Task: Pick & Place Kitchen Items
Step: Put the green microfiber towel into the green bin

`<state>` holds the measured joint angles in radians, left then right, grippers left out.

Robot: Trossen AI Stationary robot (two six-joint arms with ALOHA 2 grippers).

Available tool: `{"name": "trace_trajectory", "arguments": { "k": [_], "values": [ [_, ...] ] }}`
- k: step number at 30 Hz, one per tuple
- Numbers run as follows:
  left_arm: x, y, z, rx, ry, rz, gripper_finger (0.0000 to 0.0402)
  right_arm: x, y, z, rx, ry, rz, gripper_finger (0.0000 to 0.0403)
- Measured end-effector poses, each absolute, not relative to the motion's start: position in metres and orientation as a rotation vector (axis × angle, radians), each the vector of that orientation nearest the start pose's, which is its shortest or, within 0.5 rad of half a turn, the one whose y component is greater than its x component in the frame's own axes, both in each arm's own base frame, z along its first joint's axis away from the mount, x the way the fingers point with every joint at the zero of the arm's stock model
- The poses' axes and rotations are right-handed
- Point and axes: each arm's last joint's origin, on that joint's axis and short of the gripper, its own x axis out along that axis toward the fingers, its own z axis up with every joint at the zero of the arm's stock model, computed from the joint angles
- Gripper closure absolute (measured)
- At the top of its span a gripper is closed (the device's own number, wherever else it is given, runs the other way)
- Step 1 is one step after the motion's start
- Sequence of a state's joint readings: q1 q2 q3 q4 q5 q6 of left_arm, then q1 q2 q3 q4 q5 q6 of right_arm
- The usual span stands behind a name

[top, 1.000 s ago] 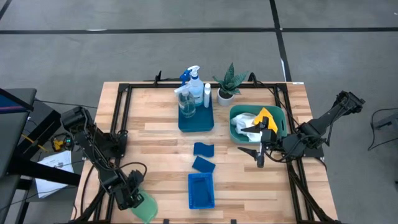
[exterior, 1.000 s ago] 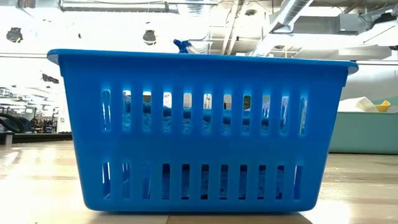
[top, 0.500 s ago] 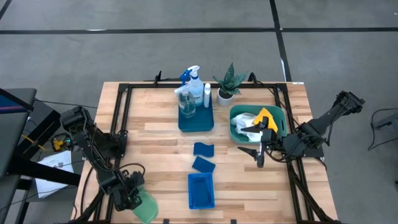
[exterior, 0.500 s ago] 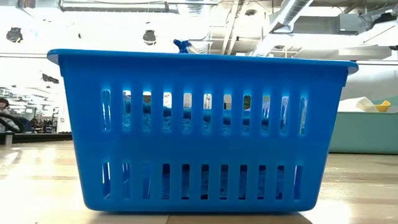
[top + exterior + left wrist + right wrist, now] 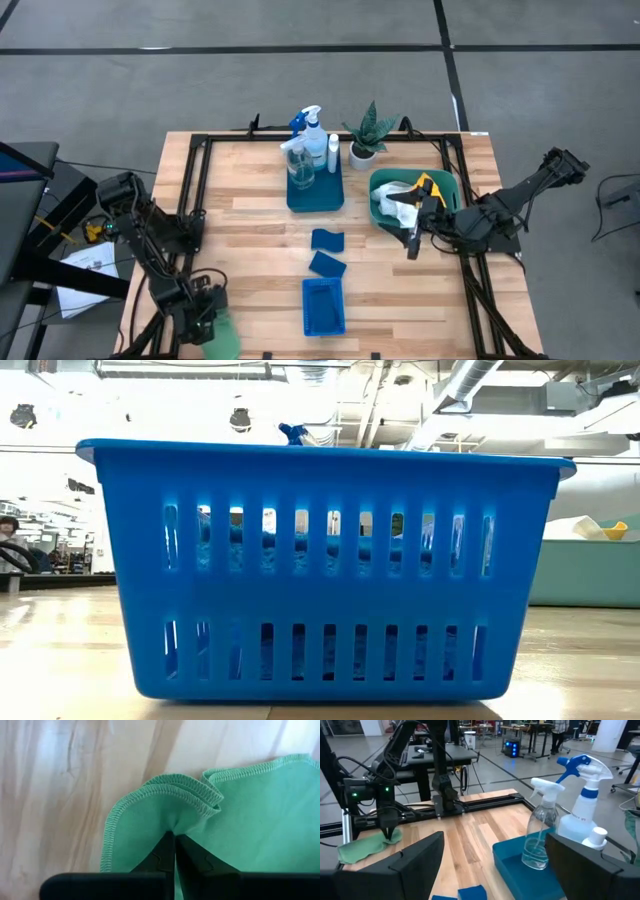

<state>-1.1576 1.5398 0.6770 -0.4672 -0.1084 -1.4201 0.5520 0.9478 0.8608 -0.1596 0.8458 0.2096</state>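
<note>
Left wrist view: hand point(image 5: 174, 851) pinching green cloth point(image 5: 240, 820).

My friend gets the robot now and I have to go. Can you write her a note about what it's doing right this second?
Left gripper: shut on the green cloth at the table's near left corner.
Right gripper: open, empty, beside the teal tub.
White cloth and yellow cloth lie in the tub.
Spray bottle, clear bottle and white bottle stand in the far blue tray.
Two blue sponges lie on the table, just beyond the blue basket.
Left to do: place the green cloth and the sponges.
</note>
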Motion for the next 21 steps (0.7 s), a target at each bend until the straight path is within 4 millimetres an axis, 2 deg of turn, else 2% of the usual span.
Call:
{"name": "trace_trajectory", "arguments": {
  "k": [9, 21],
  "values": [
    [0.088, -0.210, 0.119, -0.202, 1.285, 0.019, 0.0399, 0.181, 0.089, 0.338, 0.072, 0.130, -0.294, 0.0067],
    [0.059, -0.172, 0.117, -0.147, 1.060, -0.019, 0.0400, 0.181, 0.088, 0.338, 0.123, 0.125, -0.299, 0.0067]
  ]
}}
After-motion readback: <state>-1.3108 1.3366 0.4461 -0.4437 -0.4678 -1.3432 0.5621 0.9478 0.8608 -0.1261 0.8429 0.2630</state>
